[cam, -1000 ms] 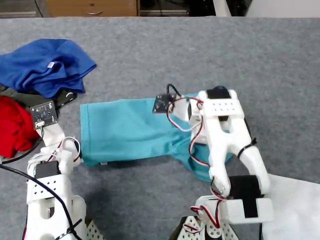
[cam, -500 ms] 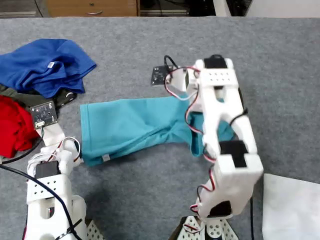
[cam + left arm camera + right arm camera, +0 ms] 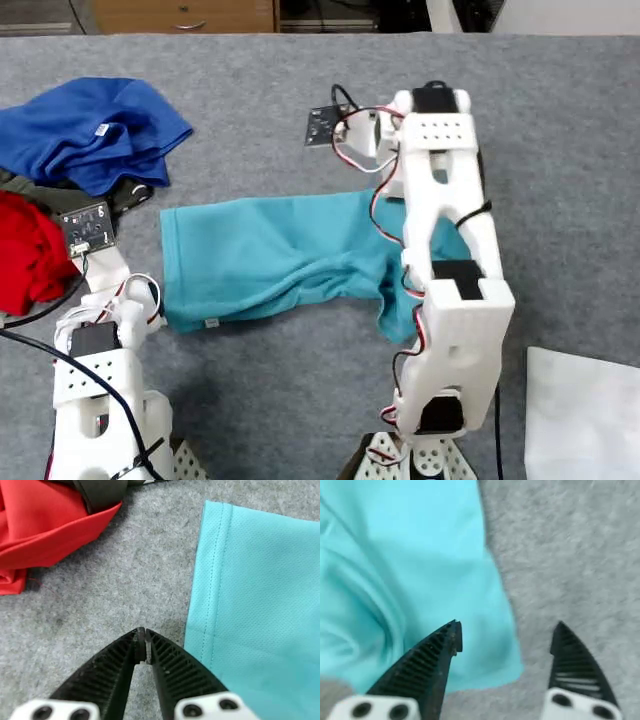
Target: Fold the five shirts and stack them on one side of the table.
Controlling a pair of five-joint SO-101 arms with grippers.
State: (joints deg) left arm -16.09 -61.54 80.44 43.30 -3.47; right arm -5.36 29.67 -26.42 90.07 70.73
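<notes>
A teal shirt (image 3: 270, 255) lies spread and wrinkled across the middle of the grey table (image 3: 560, 150). My right arm (image 3: 445, 260) stretches over its right part toward the far side. In the right wrist view my right gripper (image 3: 507, 630) is open just above the teal shirt's (image 3: 410, 555) edge, one finger over cloth and the other over bare table. My left gripper (image 3: 143, 635) is shut and holds nothing. It sits low over the table just beside the teal shirt's hem (image 3: 210, 580). A blue shirt (image 3: 95, 130), a red shirt (image 3: 30, 255) and a dark garment (image 3: 40, 192) are bunched at the left.
A white cloth or sheet (image 3: 585, 410) lies at the near right corner. The left arm's base (image 3: 100, 400) stands at the near left. Red cloth (image 3: 45, 525) and dark cloth (image 3: 102, 492) lie close beyond the left gripper. Bare table runs along the far side and right.
The right arm has stretched out toward the far side of the table. The teal shirt's right part shifted with it and now lies more wrinkled. The left arm has kept still.
</notes>
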